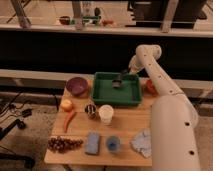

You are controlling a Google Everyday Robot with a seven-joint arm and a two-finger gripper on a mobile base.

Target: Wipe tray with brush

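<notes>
The dark green tray (102, 94) sits at the back middle of the wooden table. My gripper (123, 75) is over the tray's far right part, reaching in from the white arm on the right. It holds the slim dark brush, whose greyish head (117, 84) touches or hovers just above the tray floor. The thin handle is mostly hidden by the gripper.
A purple bowl (77, 85) stands left of the tray, an orange bowl (150, 87) to its right. In front are a white cup (105, 113), a dark can (90, 110), an apple (66, 104), a carrot (69, 120), grapes (64, 144), a blue sponge (92, 142), a blue cup (113, 144) and a cloth (142, 142).
</notes>
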